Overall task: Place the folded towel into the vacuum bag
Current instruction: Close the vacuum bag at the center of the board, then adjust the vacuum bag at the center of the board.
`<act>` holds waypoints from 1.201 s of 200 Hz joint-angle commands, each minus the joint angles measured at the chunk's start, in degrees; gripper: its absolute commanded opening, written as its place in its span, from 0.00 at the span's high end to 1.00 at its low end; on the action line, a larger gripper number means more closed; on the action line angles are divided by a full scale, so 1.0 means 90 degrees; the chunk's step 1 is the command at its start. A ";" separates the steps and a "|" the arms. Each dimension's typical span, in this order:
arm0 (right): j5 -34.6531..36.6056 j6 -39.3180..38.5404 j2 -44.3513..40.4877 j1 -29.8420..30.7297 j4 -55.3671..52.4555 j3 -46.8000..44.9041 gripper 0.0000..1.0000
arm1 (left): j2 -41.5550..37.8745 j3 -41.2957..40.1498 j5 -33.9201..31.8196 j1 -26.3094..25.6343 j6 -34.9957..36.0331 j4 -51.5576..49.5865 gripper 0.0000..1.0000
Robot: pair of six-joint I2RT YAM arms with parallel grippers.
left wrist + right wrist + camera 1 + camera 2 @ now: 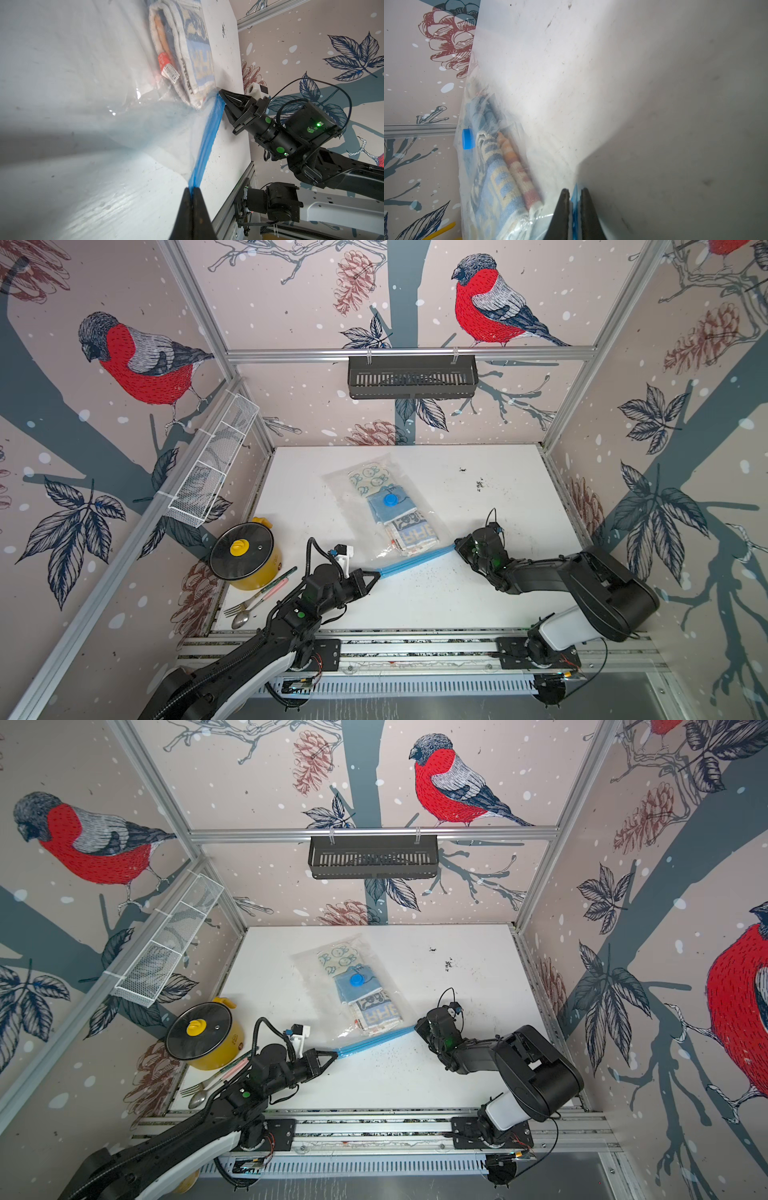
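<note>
Writing: towel (411, 536) lettering too blurred to read; red barcode tag (168, 67).
Bag: vacuum bag (338, 484) mid-frame in both top views, towel inside.
Left gripper (377, 572): pinching zip strip (415, 560), lower-left end.
Right gripper (456, 546): pinching its right end.

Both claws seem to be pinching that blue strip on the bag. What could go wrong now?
The left gripper and right gripper each pinch just an end of the blue zip strip; it might slip free. The folded towel lies close behind that strip, so tugging the vacuum bag could spill it or hinder sealing.
</note>
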 commanded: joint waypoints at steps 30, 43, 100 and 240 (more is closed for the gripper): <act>-0.0075 -0.1106 -0.0927 0.0060 -0.1125 0.0022 0.61 | 0.0159 0.0388 -0.0391 0.0113 0.0381 -0.0425 0.87; -0.0138 -0.1267 -0.1321 0.0046 -0.1485 0.0031 0.52 | 0.0180 0.0506 -0.0366 0.0225 0.0502 -0.0612 0.68; -0.0809 -0.2875 -0.2295 -0.0337 -0.2493 0.0785 0.11 | 0.0258 0.1060 0.0059 0.1588 0.1296 -0.1607 0.15; -0.3639 -0.5008 0.3123 -0.0707 -0.3096 0.4962 0.20 | 0.3508 0.2331 0.0778 0.2607 0.0800 0.0427 0.14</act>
